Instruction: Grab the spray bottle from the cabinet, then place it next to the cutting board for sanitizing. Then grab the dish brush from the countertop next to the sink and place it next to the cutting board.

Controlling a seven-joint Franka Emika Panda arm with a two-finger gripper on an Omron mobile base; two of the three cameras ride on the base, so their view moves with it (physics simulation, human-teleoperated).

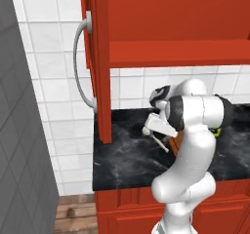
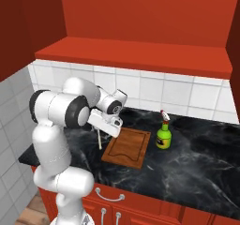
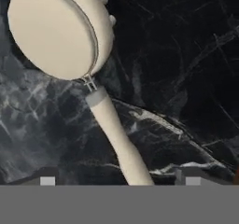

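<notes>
The dish brush (image 3: 53, 31), with a round cream head and pale handle, runs between my gripper's (image 3: 116, 181) fingertips, which stand wide apart and do not pinch it. Its handle (image 2: 99, 139) shows below the gripper (image 2: 107, 124), over the black countertop (image 2: 197, 168) just left of the brown cutting board (image 2: 126, 148). I cannot tell whether the brush touches the slab. The green spray bottle (image 2: 163, 136) stands upright at the board's right edge. In the left base view the brush (image 1: 155, 139) pokes out under the hand, and the arm hides most of the board.
The red wall cabinet (image 1: 171, 13) hangs overhead with its door swung open and its curved grey handle (image 1: 78, 57) at the left. A grey wall (image 1: 22, 130) closes the left side. Red base cabinets (image 2: 140, 205) sit under the counter.
</notes>
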